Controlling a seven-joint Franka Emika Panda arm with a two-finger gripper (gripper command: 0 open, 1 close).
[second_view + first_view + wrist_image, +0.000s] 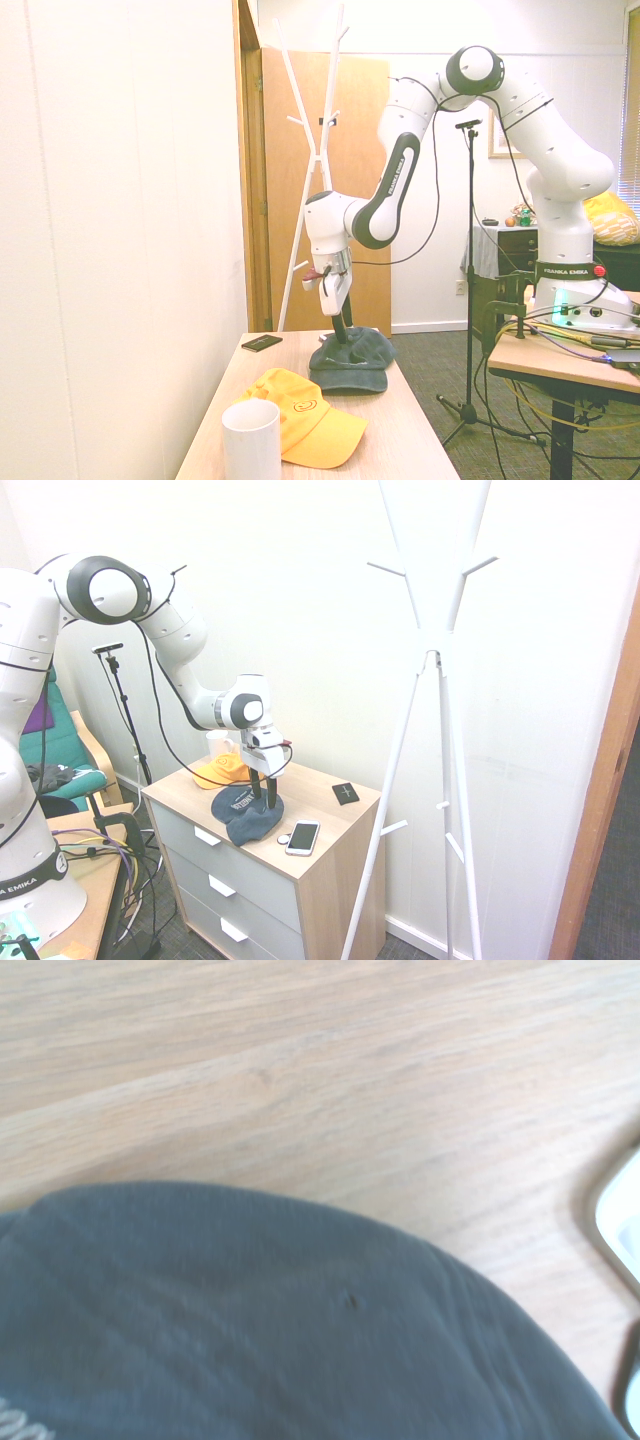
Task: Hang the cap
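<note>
**Cap on dresser top, gripper down on it**

Wooden dresser top (pixel 315 865) carries the cap (pixel 250 818), lying flat near the front edge. Gripper (pixel 263 796) points straight down, fingertips at the cap's crown; they are open, not pinching fabric. Just beside the cap: phone (pixel 302 837). Behind it: orange cap (pixel 222 771), white mug (pixel 250 440). Black card (pixel 346 793) lies apart. White coat stand (pixel 432 660) rises beside the dresser.

The cap (pixel 247 814) lay on the drawer chest (pixel 330 832), with the gripper (pixel 263 798) down on its crown. Behind it sat the second cap (pixel 220 772) and a mug (pixel 218 745). A phone (pixel 303 837) lay just beside the cap; a small card (pixel 346 793) lay nearer the coat stand (pixel 432 680).
</note>
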